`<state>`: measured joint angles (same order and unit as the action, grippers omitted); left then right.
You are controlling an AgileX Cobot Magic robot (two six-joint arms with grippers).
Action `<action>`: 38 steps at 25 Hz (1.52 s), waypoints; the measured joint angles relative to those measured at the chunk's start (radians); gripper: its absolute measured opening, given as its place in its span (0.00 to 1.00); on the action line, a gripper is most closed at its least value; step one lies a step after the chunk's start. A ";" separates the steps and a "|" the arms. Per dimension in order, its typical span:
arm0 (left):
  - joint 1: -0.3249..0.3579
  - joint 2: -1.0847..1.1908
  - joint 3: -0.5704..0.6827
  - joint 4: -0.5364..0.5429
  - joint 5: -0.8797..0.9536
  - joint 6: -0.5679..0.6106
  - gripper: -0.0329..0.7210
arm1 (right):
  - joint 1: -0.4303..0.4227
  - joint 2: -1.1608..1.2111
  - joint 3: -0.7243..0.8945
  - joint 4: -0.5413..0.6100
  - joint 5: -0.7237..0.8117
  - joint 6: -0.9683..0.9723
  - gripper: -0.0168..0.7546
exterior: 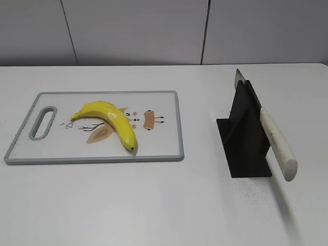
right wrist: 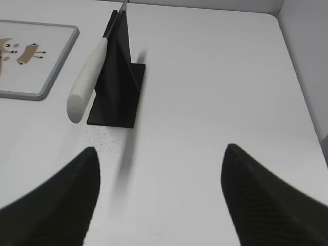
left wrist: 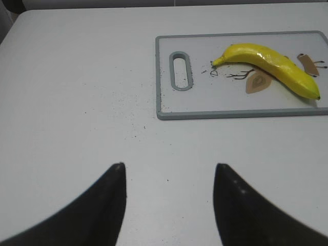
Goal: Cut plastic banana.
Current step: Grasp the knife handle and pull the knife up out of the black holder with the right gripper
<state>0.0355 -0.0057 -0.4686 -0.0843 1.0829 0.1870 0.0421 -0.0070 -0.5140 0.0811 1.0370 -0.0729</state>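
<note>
I see the plastic banana (exterior: 110, 120) lying whole on the cutting board (exterior: 169, 148), curved, its stem end toward the board's handle slot (exterior: 43, 123) and its tip near the front edge. The board sits on the left part of the white table (exterior: 154, 205), printed with small cartoon marks. Well apart to the right stands a black knife stand (exterior: 243, 138) with the knife (exterior: 277, 141) resting in it at a slant, blade up and back, pale handle sticking out toward the front. My left tool (left wrist: 169, 205) hangs over bare table short of the board, its two dark fingers (left wrist: 102, 205) spread wide with nothing between them. My right tool (right wrist: 159, 200) is likewise spread wide and empty, near the stand, the knife handle ahead and to its left.
</note>
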 joint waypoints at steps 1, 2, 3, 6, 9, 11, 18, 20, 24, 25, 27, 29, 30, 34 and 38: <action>0.000 0.000 0.000 0.000 0.000 0.000 0.75 | 0.000 0.000 0.000 0.000 0.001 0.000 0.74; 0.000 0.000 0.000 0.000 0.000 0.000 0.75 | 0.000 0.000 0.000 0.000 0.001 0.000 0.74; 0.000 0.000 0.000 0.000 0.000 0.000 0.75 | 0.000 0.000 0.000 0.000 0.001 0.000 0.74; 0.000 0.000 0.000 0.000 0.000 0.000 0.75 | 0.000 0.000 0.000 0.000 0.001 0.000 0.74; 0.000 0.000 0.000 0.000 0.000 0.000 0.75 | 0.000 0.000 0.000 0.000 0.001 0.000 0.74; 0.000 0.000 0.000 0.000 0.000 0.000 0.74 | 0.000 0.000 0.000 0.000 0.001 0.000 0.74; 0.000 0.000 0.000 0.000 0.000 0.000 0.74 | 0.000 0.000 0.000 0.000 0.001 0.000 0.74; 0.000 0.000 0.000 0.000 0.000 0.000 0.74 | 0.000 0.000 0.000 0.000 0.001 0.000 0.74; 0.000 0.000 0.000 0.000 0.000 0.000 0.74 | 0.000 0.000 0.000 0.000 0.000 0.000 0.74; 0.000 0.000 0.000 0.000 0.000 0.000 0.74 | 0.000 0.000 0.000 0.001 0.000 0.000 0.74; 0.000 0.000 0.000 0.000 0.000 0.000 0.74 | 0.000 0.000 0.000 0.007 -0.001 0.000 0.74; 0.000 0.000 0.000 0.000 0.000 0.000 0.74 | 0.000 0.005 0.000 0.007 -0.007 0.000 0.74; 0.000 0.000 0.000 0.000 0.000 0.000 0.74 | 0.001 0.019 -0.001 0.007 -0.010 0.000 0.74; 0.000 0.000 0.000 0.000 0.000 0.000 0.74 | 0.001 0.130 -0.014 0.022 -0.037 -0.001 0.74; 0.000 0.000 0.000 0.000 0.000 0.000 0.74 | 0.042 0.228 -0.040 0.040 -0.045 -0.001 0.72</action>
<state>0.0355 -0.0057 -0.4686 -0.0843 1.0829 0.1870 0.0840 0.2209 -0.5536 0.1210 0.9915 -0.0741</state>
